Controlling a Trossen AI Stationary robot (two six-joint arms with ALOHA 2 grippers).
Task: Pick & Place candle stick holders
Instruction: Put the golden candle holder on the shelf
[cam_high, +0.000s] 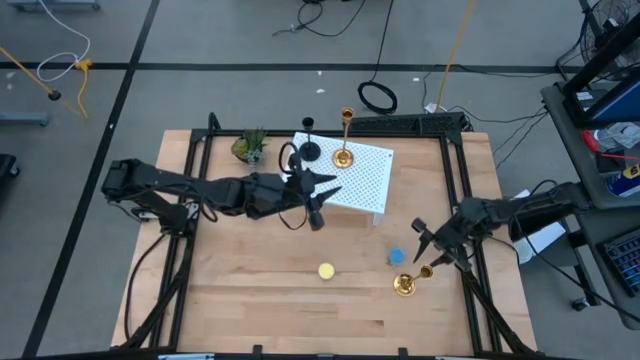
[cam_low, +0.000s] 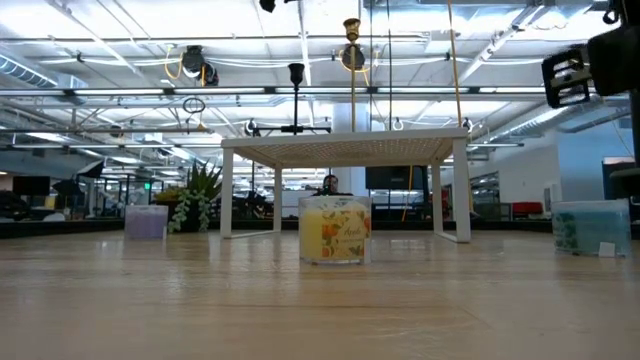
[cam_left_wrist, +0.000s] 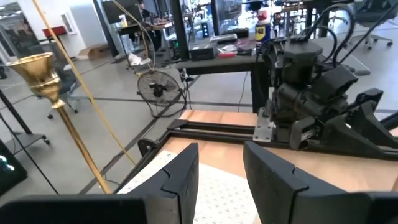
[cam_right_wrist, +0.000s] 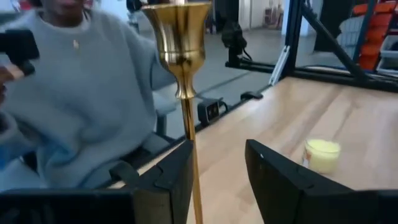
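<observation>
One brass candle stick holder (cam_high: 343, 155) and the shorter black one (cam_high: 310, 150) stand by their round bases on the white perforated stand (cam_high: 365, 185). Both also show in the low view, the brass one (cam_low: 352, 60) and the black one (cam_low: 296, 100). My left gripper (cam_high: 320, 195) hovers open over the stand's near left part, empty, and shows in its wrist view (cam_left_wrist: 221, 180). A second brass holder (cam_high: 405, 283) stands on the table at the near right. My right gripper (cam_high: 430, 245) is open around its stem (cam_right_wrist: 188, 143). My right gripper's open fingers stand on either side of the second brass holder's slim stem (cam_right_wrist: 191, 155), below its cup. The stem runs close along the inner edge of one finger (cam_right_wrist: 168, 177). I cannot tell whether it touches. The holder stands upright.
A yellow candle jar (cam_high: 326, 271) and a small blue thing (cam_high: 397, 257) sit on the table near the front. A small green potted plant (cam_high: 249, 147) stands at the far left. A person in a grey top (cam_right_wrist: 74, 93) is beyond the table's edge.
</observation>
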